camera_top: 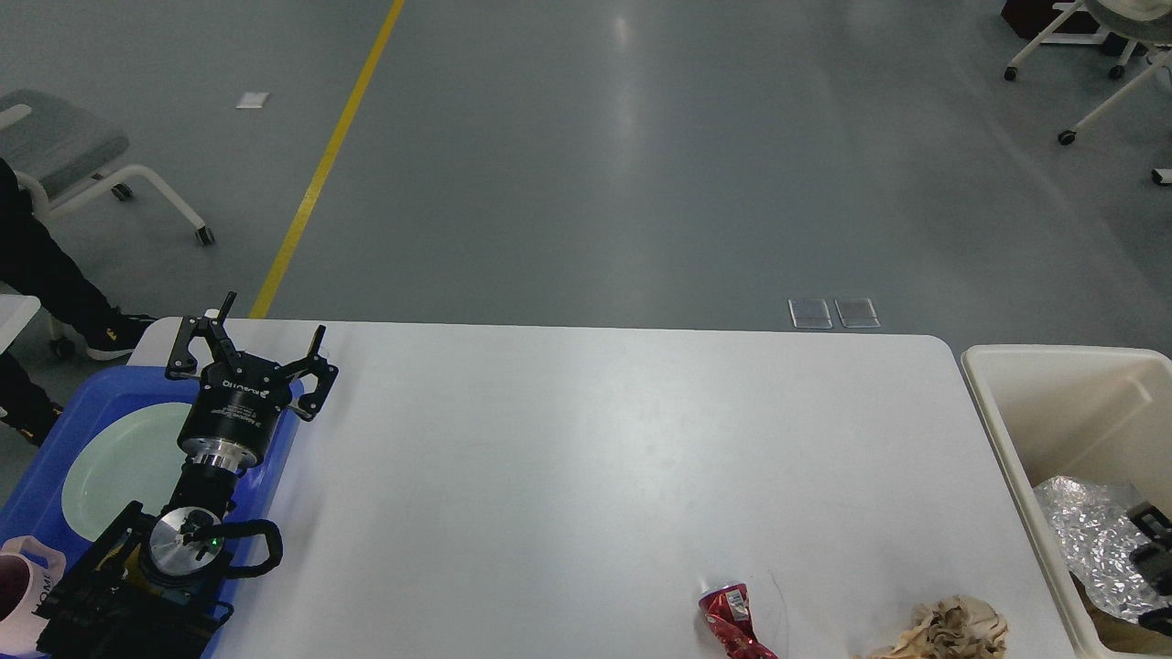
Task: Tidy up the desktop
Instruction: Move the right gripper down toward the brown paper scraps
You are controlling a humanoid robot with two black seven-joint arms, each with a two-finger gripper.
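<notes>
The white desktop (586, 458) fills the middle of the head view. A crushed red can (732, 622) and a crumpled brown paper wad (948, 631) lie near its front right edge. My left gripper (273, 316) is open and empty, hovering over the desktop's far left corner beside the blue tray (41, 439). My right gripper (1152, 540) shows only as dark parts at the right edge, inside the cream bin (993, 421), against crumpled clear bubble wrap. Its fingers cannot be told apart.
The blue tray holds a pale green plate (114, 462) and a mug (18, 595) at the lower left. Office chairs stand on the grey floor at far left and far right. A person's legs show at the left edge.
</notes>
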